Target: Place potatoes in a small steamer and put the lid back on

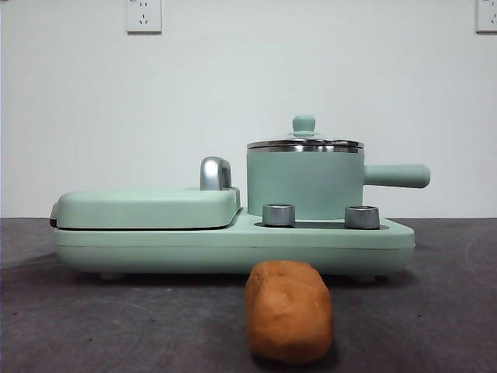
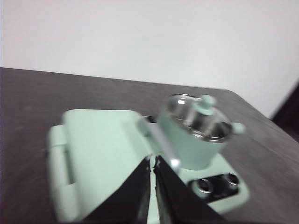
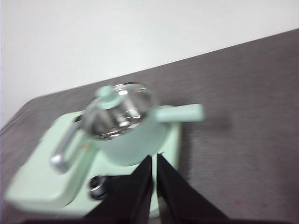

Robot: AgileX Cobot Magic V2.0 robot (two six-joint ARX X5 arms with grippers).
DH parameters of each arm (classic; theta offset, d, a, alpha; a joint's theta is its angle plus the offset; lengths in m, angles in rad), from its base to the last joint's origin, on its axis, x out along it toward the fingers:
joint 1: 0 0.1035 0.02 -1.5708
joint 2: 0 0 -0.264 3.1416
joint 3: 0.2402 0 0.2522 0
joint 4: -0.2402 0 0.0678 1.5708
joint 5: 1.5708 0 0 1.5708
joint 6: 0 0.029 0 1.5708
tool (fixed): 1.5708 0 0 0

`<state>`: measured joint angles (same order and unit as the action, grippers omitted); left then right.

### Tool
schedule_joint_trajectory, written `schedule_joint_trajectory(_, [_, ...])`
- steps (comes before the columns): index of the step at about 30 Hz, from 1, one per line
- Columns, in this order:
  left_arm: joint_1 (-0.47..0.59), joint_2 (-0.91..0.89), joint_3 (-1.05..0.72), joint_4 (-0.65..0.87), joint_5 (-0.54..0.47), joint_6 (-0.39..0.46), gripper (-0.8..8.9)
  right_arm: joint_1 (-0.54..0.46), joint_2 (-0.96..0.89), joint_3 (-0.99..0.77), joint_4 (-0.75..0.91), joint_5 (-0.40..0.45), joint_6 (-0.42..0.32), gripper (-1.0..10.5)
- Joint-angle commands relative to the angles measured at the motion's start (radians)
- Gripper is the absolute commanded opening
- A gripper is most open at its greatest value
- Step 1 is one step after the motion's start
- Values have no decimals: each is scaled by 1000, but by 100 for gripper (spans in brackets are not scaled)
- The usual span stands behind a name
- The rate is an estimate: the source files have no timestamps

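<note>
An orange-brown lumpy potato lies on the dark table in front of the appliance, at the near edge of the front view. The small steamer, a mint-green pot with a straight side handle, stands on the right half of the base. Its steel-edged lid with a mint knob sits on it. My left gripper is shut and hovers well short of the appliance, apart from the steamer. My right gripper is shut too, held up well short of the steamer with the lid on it. Neither gripper shows in the front view.
The mint-green base carries a flat griddle cover with a chrome handle on its left half. Two steel dials sit on the front of its right half. A white wall stands behind the table.
</note>
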<state>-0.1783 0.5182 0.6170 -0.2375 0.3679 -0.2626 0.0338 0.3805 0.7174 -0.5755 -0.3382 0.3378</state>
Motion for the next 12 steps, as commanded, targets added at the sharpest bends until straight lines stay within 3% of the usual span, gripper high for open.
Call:
schedule_joint_trajectory(1, [-9, 76, 97, -48, 73, 53, 15, 3, 55, 88, -30, -97, -107, 12])
schedule_joint_trajectory(7, [-21, 210, 238, -184, 233, 77, 20, 3, 139, 198, -97, -279, -212, 13])
schedule_joint_trajectory(12, [-20, 248, 266, -225, 269, 96, 33, 3, 148, 201, -105, -315, -216, 13])
